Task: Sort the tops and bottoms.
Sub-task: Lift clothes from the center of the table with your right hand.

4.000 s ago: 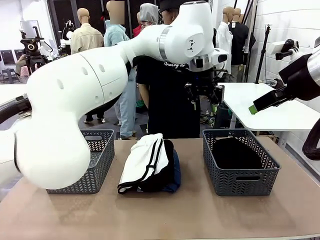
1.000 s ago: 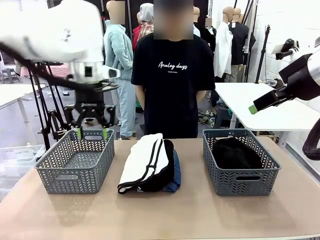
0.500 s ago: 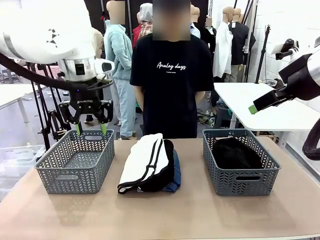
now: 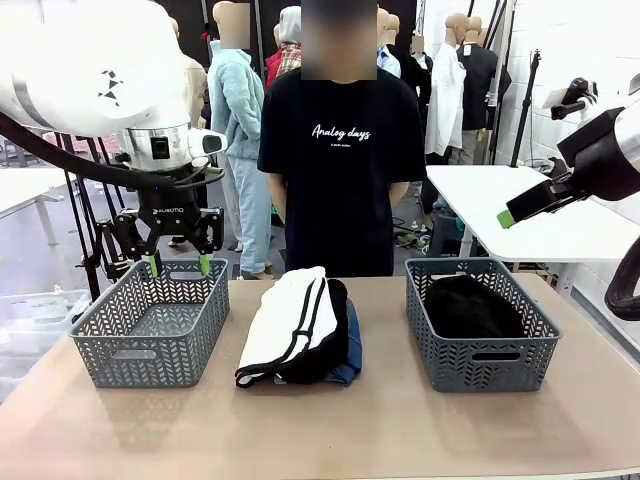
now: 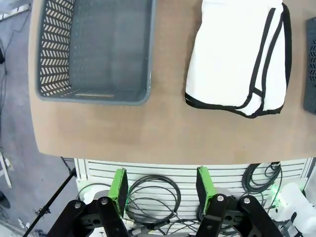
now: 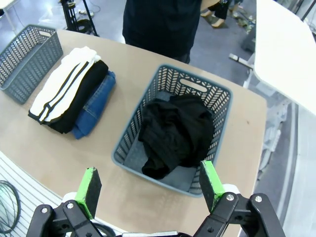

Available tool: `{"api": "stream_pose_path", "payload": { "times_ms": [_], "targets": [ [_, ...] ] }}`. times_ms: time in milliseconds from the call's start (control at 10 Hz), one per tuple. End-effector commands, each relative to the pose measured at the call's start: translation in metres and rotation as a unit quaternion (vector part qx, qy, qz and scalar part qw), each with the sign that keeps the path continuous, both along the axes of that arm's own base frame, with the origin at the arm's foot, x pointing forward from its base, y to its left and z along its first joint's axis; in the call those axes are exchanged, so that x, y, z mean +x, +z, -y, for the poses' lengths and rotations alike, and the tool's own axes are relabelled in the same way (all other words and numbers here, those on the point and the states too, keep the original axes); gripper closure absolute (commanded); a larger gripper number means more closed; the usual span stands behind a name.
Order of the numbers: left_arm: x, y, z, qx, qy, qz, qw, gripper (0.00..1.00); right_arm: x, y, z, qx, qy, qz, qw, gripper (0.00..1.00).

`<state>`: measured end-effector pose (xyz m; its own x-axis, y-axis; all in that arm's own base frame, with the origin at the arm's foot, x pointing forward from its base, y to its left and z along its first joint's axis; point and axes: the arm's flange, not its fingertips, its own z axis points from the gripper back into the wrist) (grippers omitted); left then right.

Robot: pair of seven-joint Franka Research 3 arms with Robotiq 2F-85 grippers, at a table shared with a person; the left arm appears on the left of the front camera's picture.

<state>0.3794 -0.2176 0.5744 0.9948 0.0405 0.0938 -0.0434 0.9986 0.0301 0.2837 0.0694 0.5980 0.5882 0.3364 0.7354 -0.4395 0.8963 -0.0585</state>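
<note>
While my left gripper (image 4: 179, 264) hangs high on the near side of the left basket (image 4: 150, 345), its jaws stand apart with nothing between them. That basket sits near the left edge of the table (image 4: 400, 430), with bare wood in front of it and a clear strip between it and the pile. My left wrist view looks straight down. It shows part of the basket's grey floor and the near table edge below it, with cables past that edge.

The pile lies mid-table, well apart from both baskets. The white top (image 4: 285, 320) is uppermost, folded, with thin black edging. A black top (image 4: 335, 345) lies under it, and the jeans (image 4: 350, 358) are lowest, blue denim peeking out on the right. From the front the jeans are a sliver, while my right wrist view shows them as a long blue strip beside the black top. From my left wrist the white top covers nearly all that lies beneath it.

A person (image 4: 345, 150) stands at the far edge, behind the pile.

The right basket (image 4: 480, 365) holds a second black top (image 4: 470, 305), crumpled. My right wrist view shows grey floor around it at the corners. Bare wood runs between this basket and the right table edge.

My right gripper (image 4: 512, 215) is raised high to the right of that basket, jaws wide and empty.
</note>
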Motion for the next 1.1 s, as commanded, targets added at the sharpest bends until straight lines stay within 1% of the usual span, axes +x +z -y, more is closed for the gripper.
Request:
{"api": "stream_pose_path", "payload": {
  "times_ms": [0, 200, 300, 400, 500, 600, 700, 800, 900, 1000],
  "targets": [
    [-0.002, 0.002, -0.003, -0.006, -0.007, -0.004, 1.000, 0.28, 0.002, 0.000, 0.000, 0.002, 0.004, 0.002, 1.000, 0.00],
    [0.000, 0.000, 0.001, 0.000, -0.001, 0.000, 1.000, 0.28, 0.002, 0.000, 0.000, 0.002, 0.004, 0.002, 1.000, 0.00],
    [-0.001, -0.001, -0.004, -0.019, -0.041, 0.010, 0.999, 0.28, 0.002, 0.000, 0.000, 0.002, 0.004, 0.002, 1.000, 0.00],
    [-0.001, -0.002, -0.014, -0.038, -0.084, 0.013, 0.996, 0.28, 0.002, 0.000, 0.000, 0.002, 0.004, 0.002, 1.000, 0.00],
    [0.002, -0.004, -0.032, -0.033, -0.110, 0.051, 0.992, 0.28, 0.002, 0.000, 0.000, 0.002, 0.004, 0.002, 1.000, 0.00],
    [0.006, -0.013, -0.053, -0.045, -0.164, 0.046, 0.984, 0.28, 0.002, 0.000, 0.000, 0.002, 0.004, 0.002, 1.000, 0.00],
    [0.010, -0.023, -0.073, -0.040, -0.191, 0.054, 0.979, 0.28, 0.002, 0.000, 0.000, 0.002, 0.004, 0.002, 1.000, 0.00],
    [0.013, -0.032, -0.089, -0.043, -0.203, 0.058, 0.977, 0.28, 0.002, 0.000, 0.000, 0.002, 0.004, 0.002, 1.000, 0.00],
    [0.016, -0.039, -0.108, -0.058, -0.207, 0.050, 0.975, 0.28, 0.002, 0.000, 0.000, 0.002, 0.004, 0.002, 1.000, 0.00],
    [0.014, -0.037, -0.125, -0.075, -0.194, 0.054, 0.977, 0.28, 0.002, 0.000, 0.000, 0.002, 0.004, 0.002, 1.000, 0.00]
  ]
}}
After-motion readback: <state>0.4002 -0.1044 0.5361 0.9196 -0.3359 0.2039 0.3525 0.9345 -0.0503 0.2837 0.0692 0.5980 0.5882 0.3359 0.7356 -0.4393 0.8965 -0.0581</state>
